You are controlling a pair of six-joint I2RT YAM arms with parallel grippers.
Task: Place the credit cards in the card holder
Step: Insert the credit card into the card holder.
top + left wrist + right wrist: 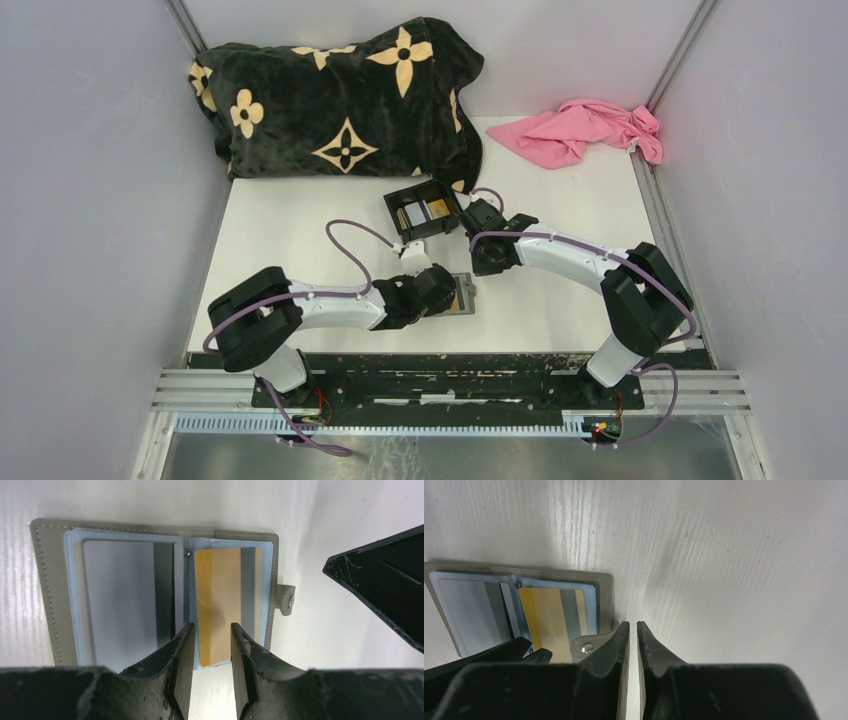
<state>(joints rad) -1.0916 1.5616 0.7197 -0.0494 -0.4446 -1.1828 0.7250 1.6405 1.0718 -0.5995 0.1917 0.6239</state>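
The card holder [47, 580] lies open and flat on the white table, a grey bifold with a clasp tab [286, 599]. A gold credit card [217, 605] sits in its right sleeve, a silvery grey-white card [120, 600] in its left. My left gripper [212, 625] hovers at the near edge, open, its fingertips straddling the gold card's end without pinching it. My right gripper [633, 623] is nearly closed, with only a thin slit and nothing in it, beside the clasp tab [591, 645]. From above, both grippers [448, 290] [484, 268] flank the card holder [465, 298].
A black box [425, 212] with more cards inside stands just behind the grippers; part of my right gripper shows at the right of the left wrist view. A black flowered blanket [340, 95] fills the back left, and a pink cloth [585, 130] lies at the back right.
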